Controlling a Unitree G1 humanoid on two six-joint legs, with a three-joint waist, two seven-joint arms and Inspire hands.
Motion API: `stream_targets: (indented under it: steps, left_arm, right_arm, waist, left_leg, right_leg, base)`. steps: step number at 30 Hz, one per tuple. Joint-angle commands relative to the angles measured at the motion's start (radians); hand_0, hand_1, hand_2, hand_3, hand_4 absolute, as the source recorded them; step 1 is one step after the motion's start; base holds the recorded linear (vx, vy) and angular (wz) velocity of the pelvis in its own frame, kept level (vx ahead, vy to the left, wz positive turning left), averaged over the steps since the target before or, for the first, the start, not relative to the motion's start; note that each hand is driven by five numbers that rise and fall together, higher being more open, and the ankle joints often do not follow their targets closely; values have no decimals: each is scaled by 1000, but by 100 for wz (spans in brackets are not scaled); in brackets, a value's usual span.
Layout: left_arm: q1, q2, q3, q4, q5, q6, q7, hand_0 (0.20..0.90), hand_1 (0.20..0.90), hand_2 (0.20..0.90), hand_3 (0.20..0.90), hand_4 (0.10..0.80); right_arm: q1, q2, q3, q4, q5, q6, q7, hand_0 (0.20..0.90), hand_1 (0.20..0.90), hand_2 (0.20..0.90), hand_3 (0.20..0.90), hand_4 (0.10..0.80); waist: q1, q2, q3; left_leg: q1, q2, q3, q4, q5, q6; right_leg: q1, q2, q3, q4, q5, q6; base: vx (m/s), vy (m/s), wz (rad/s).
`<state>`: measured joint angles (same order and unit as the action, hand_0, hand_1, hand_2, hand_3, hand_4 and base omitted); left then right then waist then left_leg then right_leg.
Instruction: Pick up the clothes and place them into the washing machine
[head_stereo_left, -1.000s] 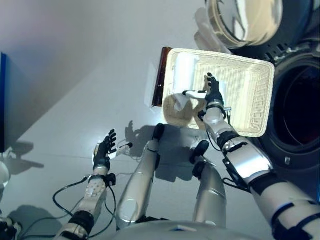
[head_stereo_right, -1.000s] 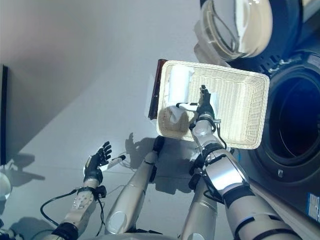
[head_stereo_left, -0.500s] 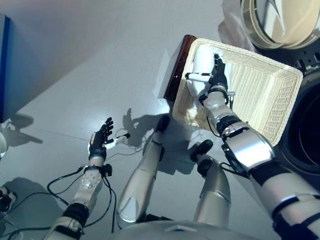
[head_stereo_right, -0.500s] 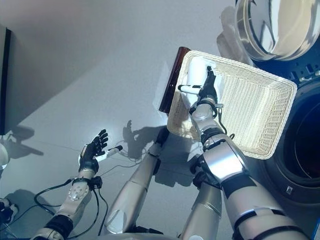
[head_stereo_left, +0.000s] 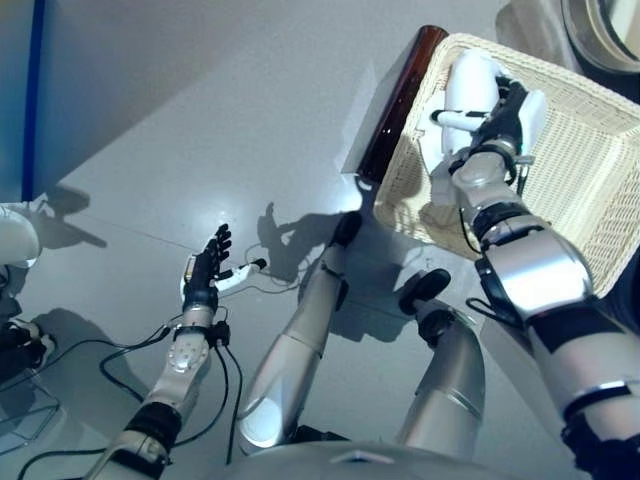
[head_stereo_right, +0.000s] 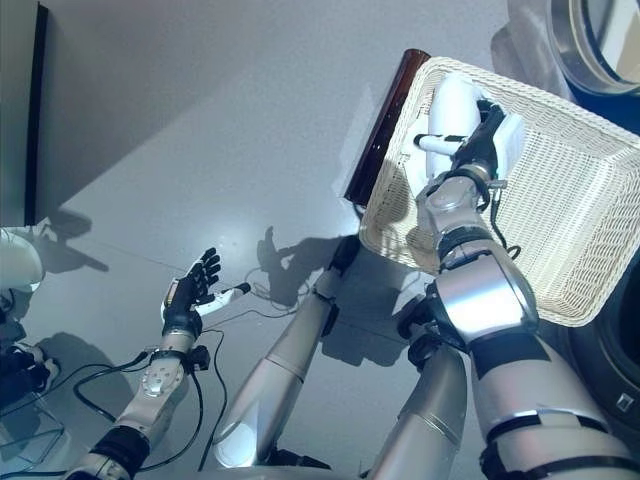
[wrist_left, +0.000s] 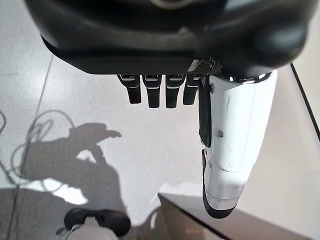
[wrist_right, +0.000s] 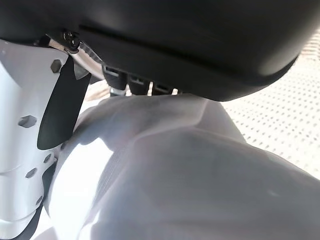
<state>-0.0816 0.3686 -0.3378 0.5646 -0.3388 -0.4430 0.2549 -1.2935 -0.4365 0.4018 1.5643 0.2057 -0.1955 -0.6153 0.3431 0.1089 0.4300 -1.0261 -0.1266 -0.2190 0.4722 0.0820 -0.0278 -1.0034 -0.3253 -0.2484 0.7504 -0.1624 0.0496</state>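
A white wicker basket (head_stereo_left: 590, 170) stands on the floor at the upper right. A rolled white cloth (head_stereo_left: 468, 80) lies at its left end, against the wall. My right hand (head_stereo_left: 503, 112) lies on top of this cloth with its fingers stretched along it and its white-covered thumb sticking out sideways; it is open. In the right wrist view the white cloth (wrist_right: 170, 175) fills the space under the palm and hides the fingertips. My left hand (head_stereo_left: 203, 278) hangs open over the bare floor at the lower left, holding nothing.
The washing machine's round door (head_stereo_right: 595, 40) shows at the top right corner, beyond the basket. A dark brown board (head_stereo_left: 398, 100) leans along the basket's left side. A white object (head_stereo_left: 15, 235) sits at the left edge, by a blue panel (head_stereo_left: 36, 90).
The camera has swung, shifting the whole picture rightward. Within the basket, my right hand has moved from the middle onto the rolled cloth at the left end. The left hand stays open.
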Motion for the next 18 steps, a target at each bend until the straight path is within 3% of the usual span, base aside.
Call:
stream_targets:
  steps: [1,3,5,6,8,18]
  left_arm:
    - [6,22,18,-46,17,-65,40,900,900,900,900,800]
    - [4,21,11,-46,19,-67,49,900,900,900,900,800]
    - [4,18,8,-39,17,-68,52,900,900,900,900,800]
    - [5,16,4,-37,17,-69,55,900,900,900,900,800]
    - [7,15,-1,-40,18,-69,58,900,900,900,900,800]
    - [5,10,-22,-11,23,-67,60,900,900,900,900,800]
  right_arm:
    - [-56,-80,52,-27,-19,2,14,900,900,900,900,800]
    - [-58,-86,58,-25,-30,5,13,900,900,900,900,800]
    - [-56,-90,61,-22,-40,9,12,774,774,774,774,710]
    - [-52,-90,59,-21,-44,9,8,362,362,362,362,416]
    - [-50,-93,62,-22,-56,13,2,200,200,200,200,300]
    - [-29,-74,55,-22,-70,18,-7,200,200,200,200,300]
  waist:
    - [28,95,27]
    - [22,105,31]
    - [19,109,31]
    - [17,111,31]
    - [16,115,32]
    - [6,112,28]
  left_leg:
    - [-68,-43,76,64,-101,-11]
    - [-82,-48,81,73,-102,-9]
    - [-91,-50,84,81,-104,-8]
    - [-94,-51,86,83,-104,-8]
    - [-96,-52,87,84,-104,-6]
    - [-67,-47,90,57,-100,-3]
  right_leg:
    - [15,21,42,16,-56,-9]
    - [-7,21,54,35,-60,-12]
    - [-15,20,61,45,-65,-15]
    - [-19,19,63,48,-66,-16]
    - [-24,17,68,52,-65,-15]
    - [-3,12,74,27,-56,-10]
  base:
    - [0,0,0]
    - [-22,44,3]
    - [-9,25,-4]
    - [2,17,-4]
    - [0,0,0]
    - [4,-1,1]
